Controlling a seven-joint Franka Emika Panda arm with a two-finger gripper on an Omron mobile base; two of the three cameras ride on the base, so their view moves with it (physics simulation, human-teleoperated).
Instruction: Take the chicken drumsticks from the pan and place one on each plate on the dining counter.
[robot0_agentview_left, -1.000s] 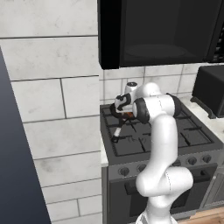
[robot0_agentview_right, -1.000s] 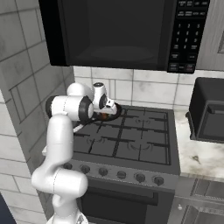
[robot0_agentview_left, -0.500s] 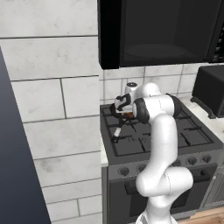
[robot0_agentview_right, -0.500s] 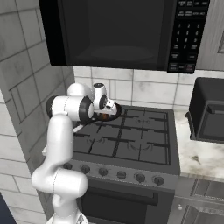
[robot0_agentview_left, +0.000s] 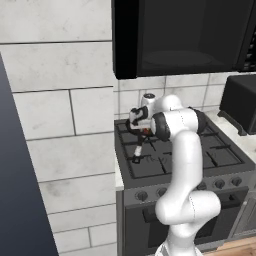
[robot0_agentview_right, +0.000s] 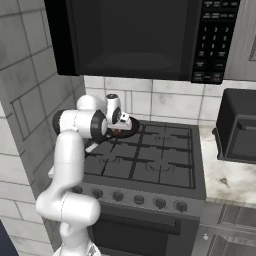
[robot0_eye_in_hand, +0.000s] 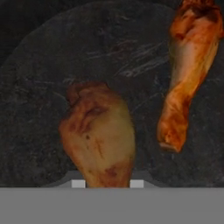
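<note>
Gripping a drumstick in the pan on the stove's back-left burner.

Gripper (robot0_eye_in_hand: 107, 183) sits low in the black frying pan (robot0_eye_in_hand: 39, 78), its two pale fingertips (robot0_eye_in_hand: 78, 184) pressed close either side of the near drumstick (robot0_eye_in_hand: 99, 135), so the jaws look nearly closed on the meat; second drumstick (robot0_eye_in_hand: 186, 74) lies apart, off to the side. From behind, the hand (robot0_agentview_right: 116, 116) is bent over the pan (robot0_agentview_right: 129, 131) on the stove (robot0_agentview_right: 150, 165). Meat looks light, soft and greasy, likely to squirm or swing; I'd judge the thick fleshy middle a safer hold than the narrower part toward the bone end, where the fingertips sit.
</note>
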